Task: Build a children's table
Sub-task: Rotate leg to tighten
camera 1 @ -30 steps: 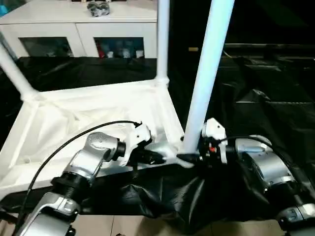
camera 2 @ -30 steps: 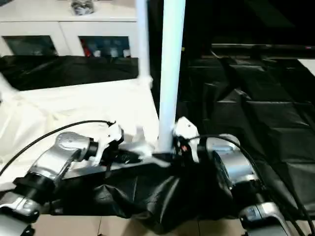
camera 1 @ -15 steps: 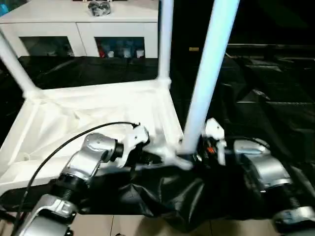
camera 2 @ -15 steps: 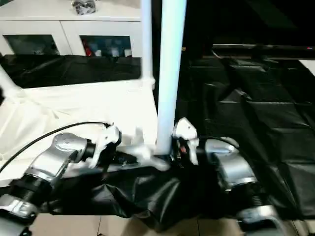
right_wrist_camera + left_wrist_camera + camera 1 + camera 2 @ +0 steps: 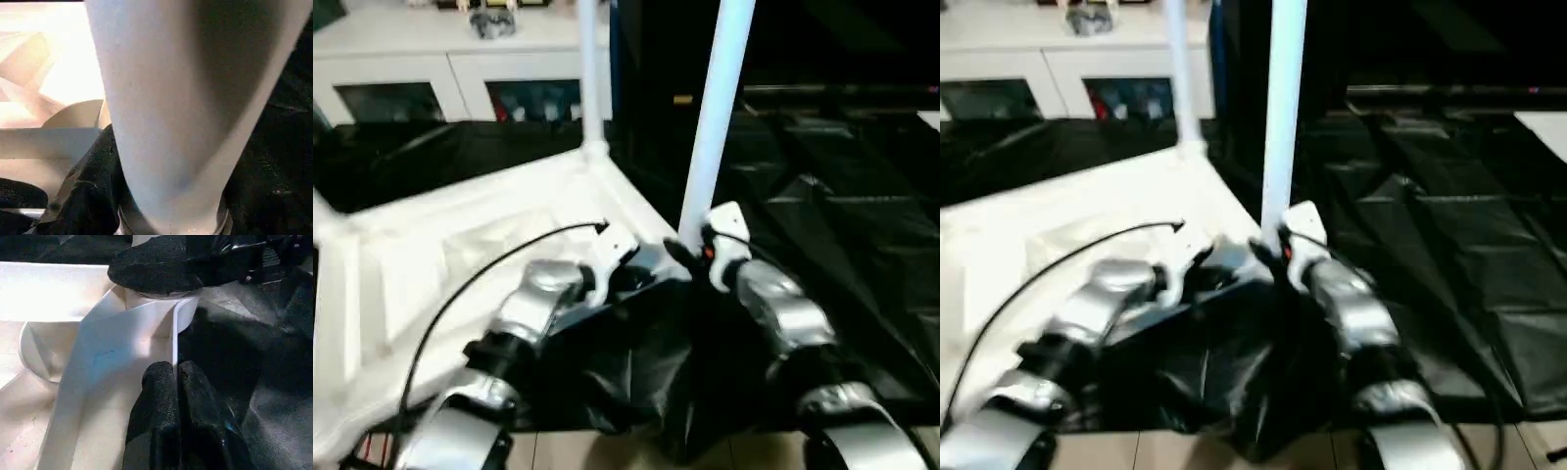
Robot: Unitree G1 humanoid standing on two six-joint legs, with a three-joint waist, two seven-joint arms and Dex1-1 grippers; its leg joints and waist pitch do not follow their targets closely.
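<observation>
Right gripper (image 5: 690,257) clasps the near leg (image 5: 713,117) just above its corner socket — steadying it upright. Left gripper (image 5: 175,378), fingers pressed together, pinches the upturned tabletop (image 5: 431,255) rim — apparently bracing the corner.

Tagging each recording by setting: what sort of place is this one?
Probably an indoor room set up as a work area: a white glass-door cabinet at the back, black sheeting spread under the upturned tabletop.
</observation>
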